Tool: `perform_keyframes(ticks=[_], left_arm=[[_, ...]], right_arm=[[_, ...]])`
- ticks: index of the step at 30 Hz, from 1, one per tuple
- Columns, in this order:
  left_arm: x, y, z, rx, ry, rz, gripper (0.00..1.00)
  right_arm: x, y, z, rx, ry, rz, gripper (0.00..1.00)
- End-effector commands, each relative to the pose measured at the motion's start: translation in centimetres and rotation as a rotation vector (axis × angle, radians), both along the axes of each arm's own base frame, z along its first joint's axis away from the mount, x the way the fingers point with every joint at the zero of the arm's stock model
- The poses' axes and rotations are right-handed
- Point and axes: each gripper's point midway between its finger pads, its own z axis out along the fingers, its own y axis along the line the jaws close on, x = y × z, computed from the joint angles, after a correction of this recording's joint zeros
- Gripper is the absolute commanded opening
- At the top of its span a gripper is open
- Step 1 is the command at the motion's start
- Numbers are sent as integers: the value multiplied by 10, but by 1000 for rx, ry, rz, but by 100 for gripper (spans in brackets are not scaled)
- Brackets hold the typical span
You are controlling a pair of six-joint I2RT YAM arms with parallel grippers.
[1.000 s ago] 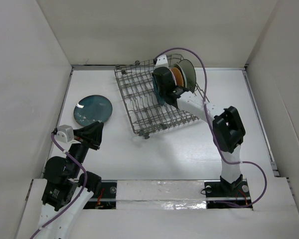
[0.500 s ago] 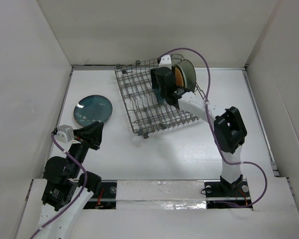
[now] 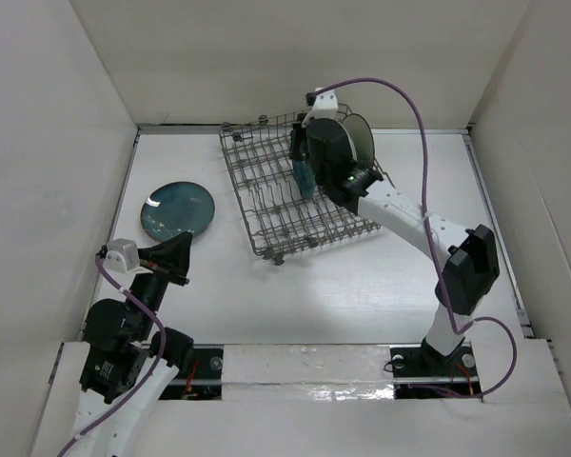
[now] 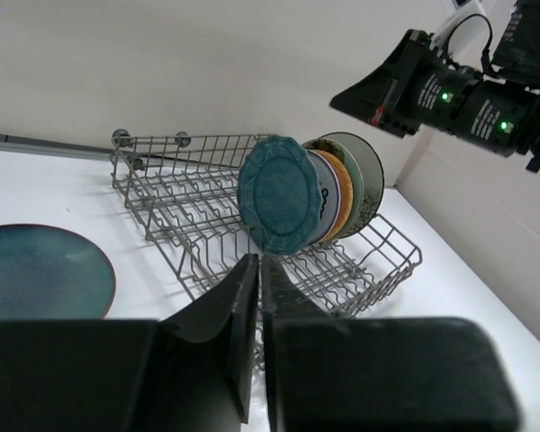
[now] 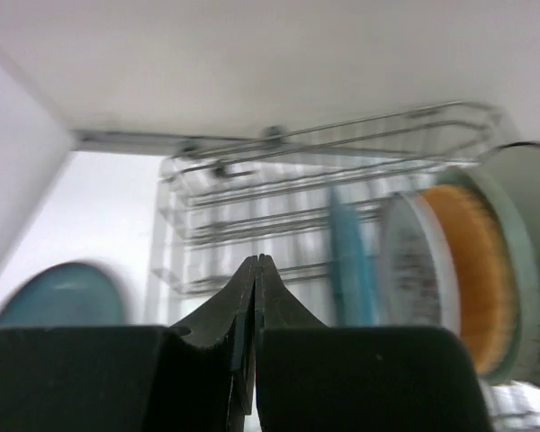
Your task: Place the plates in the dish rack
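Observation:
The grey wire dish rack (image 3: pixel 266 190) stands at the back middle of the table. Several plates stand on edge at its right end: teal scalloped (image 4: pixel 279 205), white (image 4: pixel 329 193), orange woven-look (image 4: pixel 345 193) and pale green (image 4: pixel 367 175). The right wrist view shows them blurred, the teal one (image 5: pixel 346 270) edge-on. The dark teal plate (image 3: pixel 178 209) lies flat on the table left of the rack. My right gripper (image 3: pixel 300 145) hovers above the racked plates, shut and empty. My left gripper (image 3: pixel 187 244) is shut and empty, near the dark teal plate's front edge.
White walls close in the table on the left, back and right. The rack sits at an angle, its near corner (image 3: pixel 266 252) towards the table's middle. The right arm's purple cable (image 3: pixel 400 95) loops above the rack.
My right gripper has risen and drawn back from the teal scalloped plate, which stays standing in the rack. The right arm has stretched out. The left arm has not moved.

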Motion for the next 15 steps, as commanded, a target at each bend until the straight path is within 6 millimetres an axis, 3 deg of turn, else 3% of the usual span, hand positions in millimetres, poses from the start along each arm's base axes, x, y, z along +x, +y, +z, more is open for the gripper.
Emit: perform_keyframes(ticks=[1, 4, 6, 7, 10, 14, 15], left_arm=[[-3, 8, 16, -44, -45, 34, 1], [-5, 15, 19, -64, -55, 65, 0], [-6, 21, 21, -75, -67, 93, 0], [-8, 24, 24, -81, -82, 102, 0], [-11, 29, 28, -97, -99, 118, 0], [-13, 32, 30, -109, -106, 131, 0], [-14, 34, 30, -115, -106, 138, 0]], right_arm=[[-35, 75, -3, 94, 41, 203, 0], [-55, 124, -21, 146, 94, 291, 0], [-64, 144, -35, 176, 139, 324, 0], [-71, 161, -53, 204, 190, 345, 0], [-84, 188, -70, 279, 259, 379, 0], [-107, 228, -120, 293, 374, 410, 0], [-104, 230, -121, 306, 376, 397, 0]])
